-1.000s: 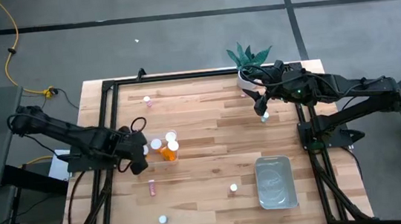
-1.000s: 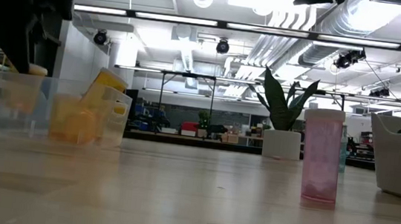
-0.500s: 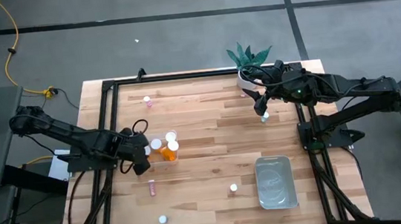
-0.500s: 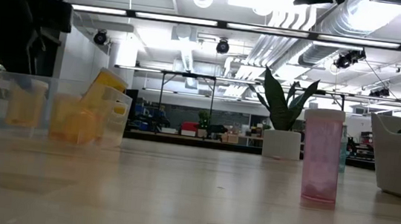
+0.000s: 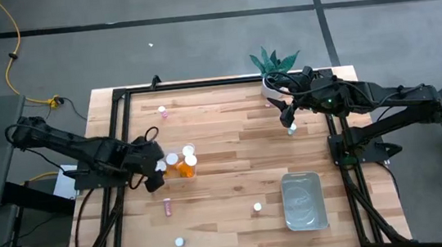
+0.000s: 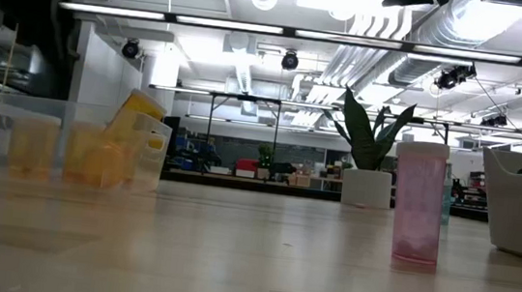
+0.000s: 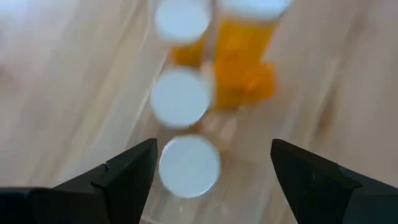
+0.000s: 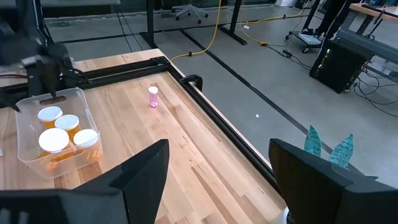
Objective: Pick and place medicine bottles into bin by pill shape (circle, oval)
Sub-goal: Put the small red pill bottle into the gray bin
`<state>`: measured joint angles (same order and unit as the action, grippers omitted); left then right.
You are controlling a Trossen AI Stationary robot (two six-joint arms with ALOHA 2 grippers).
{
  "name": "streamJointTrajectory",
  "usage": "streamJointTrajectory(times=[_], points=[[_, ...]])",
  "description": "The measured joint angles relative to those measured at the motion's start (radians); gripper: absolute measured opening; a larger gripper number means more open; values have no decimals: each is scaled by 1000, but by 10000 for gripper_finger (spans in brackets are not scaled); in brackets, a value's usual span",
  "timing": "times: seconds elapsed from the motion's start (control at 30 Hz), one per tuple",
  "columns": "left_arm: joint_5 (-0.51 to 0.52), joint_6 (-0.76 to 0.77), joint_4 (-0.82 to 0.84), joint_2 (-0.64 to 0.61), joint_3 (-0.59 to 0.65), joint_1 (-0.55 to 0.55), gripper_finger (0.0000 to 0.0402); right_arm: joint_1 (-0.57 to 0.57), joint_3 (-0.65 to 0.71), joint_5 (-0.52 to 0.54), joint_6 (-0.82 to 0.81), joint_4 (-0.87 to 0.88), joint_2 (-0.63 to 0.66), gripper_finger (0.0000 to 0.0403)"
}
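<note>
A small clear bin at the table's left holds several orange bottles with white caps; most stand upright and one orange bottle lies tilted. My left gripper hangs open and empty just above the bin's left end. Loose bottles rest on the table: a pink one standing far left, a pink one lying on its side, and two white-capped ones near the front. My right gripper is open and empty at the far right, beside another bottle.
A larger grey bin stands at the near right. A green plant sits at the far edge. Black frame rails run along the table's sides. In the low view a pink bottle stands mid-table.
An orange bottle that was up under my left gripper has come down into the small clear bin and stands there upright. My left gripper has let it go and has gone up, away from the bin.
</note>
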<state>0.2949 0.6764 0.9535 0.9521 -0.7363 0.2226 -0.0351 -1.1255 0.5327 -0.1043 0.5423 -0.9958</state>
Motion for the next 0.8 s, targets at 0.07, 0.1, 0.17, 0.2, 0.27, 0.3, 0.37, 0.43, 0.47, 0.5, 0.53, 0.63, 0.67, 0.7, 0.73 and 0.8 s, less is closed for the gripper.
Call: streamJointTrajectory(times=[0.07,0.1,0.17,0.2,0.27,0.3,0.37,0.43,0.47,0.5,0.53,0.63,0.67,0.7,0.73,0.8], points=[[18,-47,7,-11,-77,0,304,0,0,0,0,0,0,268],[35,-73,4,-18,-121,0,304,0,0,0,0,0,0,268],[88,-140,-24,-29,-205,0,303,0,0,0,-4,0,0,268],[129,-176,-60,-33,-244,0,303,0,0,0,-11,-1,0,268],[218,-256,-155,-47,-303,0,303,0,0,0,-36,0,0,268],[264,-301,-227,-56,-318,0,303,0,0,0,-52,0,0,268],[315,-371,-388,-80,-321,-8,302,0,0,0,-85,0,0,268],[311,-425,-539,-97,-294,-30,299,0,0,0,-121,0,0,268],[293,-451,-613,-107,-268,-44,298,0,0,0,-129,0,0,268],[268,-474,-671,-119,-235,-57,296,0,0,0,-136,0,0,268],[242,-488,-723,-130,-197,-74,294,0,0,0,-142,0,0,268],[163,-469,-913,-154,-60,-137,290,0,0,-1,-168,0,0,268],[128,-450,-983,-164,-12,-161,289,0,0,-1,-184,0,0,268],[91,-436,-1051,-170,35,-184,287,0,0,-1,-200,0,0,268],[56,-422,-1116,-175,73,-209,287,0,0,-1,-215,0,0,268],[3,-396,-1203,-181,130,-256,286,-2,0,-1,-257,9,0,268]])
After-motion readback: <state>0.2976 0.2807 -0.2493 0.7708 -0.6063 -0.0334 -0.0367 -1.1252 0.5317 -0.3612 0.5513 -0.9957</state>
